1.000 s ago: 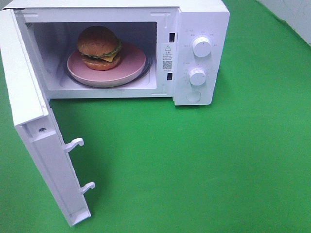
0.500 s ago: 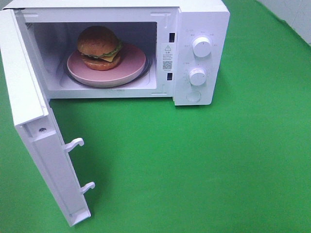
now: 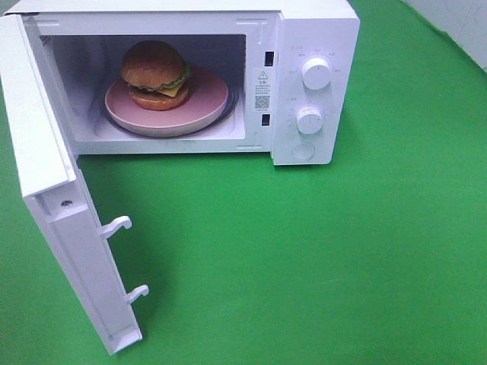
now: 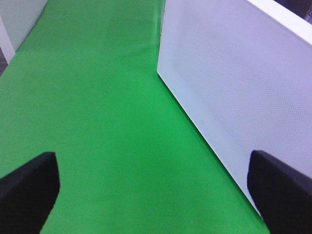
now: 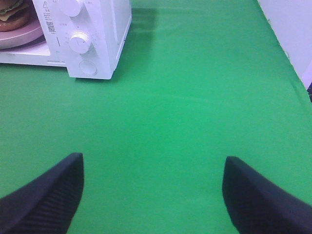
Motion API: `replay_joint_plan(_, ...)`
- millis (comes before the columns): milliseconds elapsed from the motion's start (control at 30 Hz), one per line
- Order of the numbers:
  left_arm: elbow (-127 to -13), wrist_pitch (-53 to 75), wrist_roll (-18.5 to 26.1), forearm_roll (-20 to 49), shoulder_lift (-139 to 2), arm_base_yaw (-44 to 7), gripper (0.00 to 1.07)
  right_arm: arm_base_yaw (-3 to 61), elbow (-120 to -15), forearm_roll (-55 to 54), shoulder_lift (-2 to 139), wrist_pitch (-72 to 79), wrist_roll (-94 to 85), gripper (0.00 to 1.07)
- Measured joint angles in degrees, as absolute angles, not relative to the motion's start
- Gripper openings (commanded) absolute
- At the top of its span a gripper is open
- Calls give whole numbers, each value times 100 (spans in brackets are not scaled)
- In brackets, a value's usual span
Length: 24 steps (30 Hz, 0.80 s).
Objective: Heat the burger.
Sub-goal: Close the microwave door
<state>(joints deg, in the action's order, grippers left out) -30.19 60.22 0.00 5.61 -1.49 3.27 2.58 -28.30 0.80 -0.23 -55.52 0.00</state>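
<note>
The burger (image 3: 156, 74) sits on a round pink plate (image 3: 205, 103) inside the white microwave (image 3: 312, 23), whose door (image 3: 68, 228) stands wide open to the left. A sliver of the burger (image 5: 12, 14) and plate shows in the right wrist view. Neither gripper shows in the exterior view. My left gripper (image 4: 156, 187) is open and empty over green cloth, beside the outer face of the door (image 4: 243, 83). My right gripper (image 5: 153, 195) is open and empty over the cloth, well in front of the microwave's control panel (image 5: 78, 39).
The microwave has two white dials (image 3: 316, 74) (image 3: 309, 120) and a round button (image 3: 303, 151) on its right panel. Two latch hooks (image 3: 118, 224) stick out of the door's edge. Green cloth (image 3: 319, 258) covers the table; a pale wall (image 5: 292, 29) edges it at the right.
</note>
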Motion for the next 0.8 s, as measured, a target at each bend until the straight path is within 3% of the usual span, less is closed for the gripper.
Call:
replay_joint_plan(100,-3071,5850,0,498,-275,327,87,258,-2830,80,-23,-5552,0,76)
replay_joint_plan(167,-3094,5512,0,401,-521,327,71,258,-2830,80,-23,-5552,0,76)
replay_joint_plan(200,-3094,5512,0,401,-521,327,71,258,-2830,80,-23,-5552,0,76)
replay_joint_plan(233,-3100,5265,0,378,-688,327,56,258,-2830,80,-23,-5552,0,76)
replay_joint_plan(267,-3100,5265,0,378,-688,327,56,258,-2830,80,-23,-5552,0,76)
replay_joint_plan(300,-3100,4996,0,367,-871,327,37,258,-2830,80,-23,-5552,0,76)
replay_joint_plan(333,-3100,4996,0,367,-871,327,37,258,-2830,80,-23,-5552,0,76)
replay_joint_plan(367,-3100,4761,-34,355,-1037,327,22,258,-2830,80,-23,-5552,0,76)
replay_joint_plan(400,-3100,4761,-34,355,-1037,327,22,258,-2830,80,-23,-5552,0,76)
replay_joint_plan(433,-3100,4515,-34,350,-1220,327,7,258,-2830,80,-23,-5552,0,76)
replay_joint_plan(467,-3100,4515,-34,350,-1220,327,7,258,-2830,80,-23,-5552,0,76)
replay_joint_plan(500,-3100,4343,-40,350,-1369,327,0,258,-2830,80,-23,-5552,0,76)
replay_joint_plan(800,-3042,3822,-40,350,-2114,327,0,258,-2830,80,-23,-5552,0,76)
